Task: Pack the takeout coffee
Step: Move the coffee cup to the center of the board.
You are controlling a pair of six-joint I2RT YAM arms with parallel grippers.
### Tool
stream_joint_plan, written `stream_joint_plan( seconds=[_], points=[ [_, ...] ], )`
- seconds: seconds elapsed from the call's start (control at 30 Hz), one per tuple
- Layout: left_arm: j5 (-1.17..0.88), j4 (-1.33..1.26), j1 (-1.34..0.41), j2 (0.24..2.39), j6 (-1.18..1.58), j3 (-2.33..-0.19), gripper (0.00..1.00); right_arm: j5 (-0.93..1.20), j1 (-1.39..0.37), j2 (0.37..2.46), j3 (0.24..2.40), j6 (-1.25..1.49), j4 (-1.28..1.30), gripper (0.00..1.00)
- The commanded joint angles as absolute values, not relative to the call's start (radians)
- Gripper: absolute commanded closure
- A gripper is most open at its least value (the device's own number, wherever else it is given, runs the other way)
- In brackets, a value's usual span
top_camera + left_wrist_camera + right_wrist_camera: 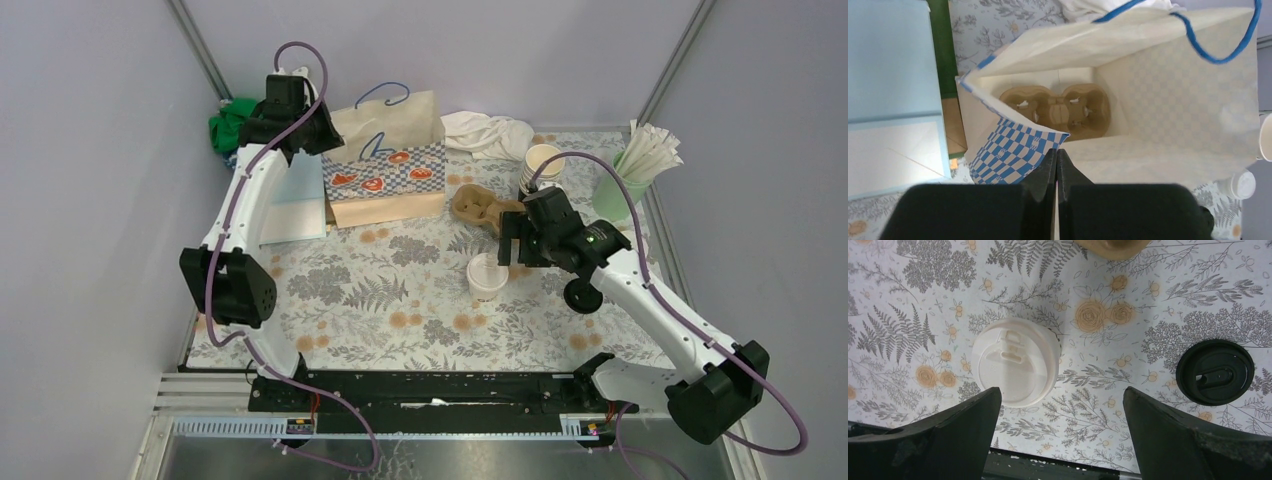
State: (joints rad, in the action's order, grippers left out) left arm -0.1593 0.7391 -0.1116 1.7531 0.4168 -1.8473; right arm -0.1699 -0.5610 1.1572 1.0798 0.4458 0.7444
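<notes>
Left gripper [1056,165] was clamped shut on the paper bag [1158,100] rim, far left. A cup carrier [1055,110] sat inside, no cups packed yet. The lidded coffee cup [1015,362] stood mid-table. Right gripper [1060,392] hovered over it, wide open and empty.

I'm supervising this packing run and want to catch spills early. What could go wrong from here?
1. The lidded cup sits off-centre below the open right gripper's fingers; lowering them may tip it.
2. The left gripper, shut on the bag's rim, might lose it, letting the mouth sag.
</notes>
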Motion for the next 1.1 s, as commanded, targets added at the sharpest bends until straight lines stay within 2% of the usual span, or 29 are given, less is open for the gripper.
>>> stream_joint_plan(
  seconds=[0.0,0.3,0.37,0.47,0.53,0.8,0.97,1.07],
  points=[
    [-0.2,0.725,-0.109,1.636,0.454,-1.792,1.0,-0.088,-0.572,1.163,1.127,0.408,0.788,0.0],
    [-0.151,0.729,-0.108,1.576,0.436,-1.71,0.98,-0.11,-0.676,1.24,1.135,0.46,0.754,0.0],
    [-0.125,0.741,-0.107,1.577,0.427,-1.722,0.84,-0.128,-0.69,1.259,1.148,0.468,0.757,0.0],
    [-0.108,0.756,-0.107,1.574,0.407,-1.751,0.52,-0.189,-0.69,1.251,1.159,0.486,0.765,0.0],
    [-0.1,0.763,-0.107,1.561,0.395,-1.762,0.41,-0.226,-0.687,1.231,1.157,0.492,0.767,0.0],
    [-0.127,0.764,-0.145,1.415,0.35,-1.749,0.23,-0.213,-0.575,1.153,1.118,0.502,0.779,0.0],
    [-0.066,0.754,-0.295,1.316,0.332,-1.701,0.04,-0.26,-0.52,1.084,1.072,0.535,0.767,0.0],
    [-0.016,0.705,-0.423,1.244,0.345,-1.619,0.01,-0.322,-0.506,1.045,1.055,0.565,0.763,0.0]
  ],
)
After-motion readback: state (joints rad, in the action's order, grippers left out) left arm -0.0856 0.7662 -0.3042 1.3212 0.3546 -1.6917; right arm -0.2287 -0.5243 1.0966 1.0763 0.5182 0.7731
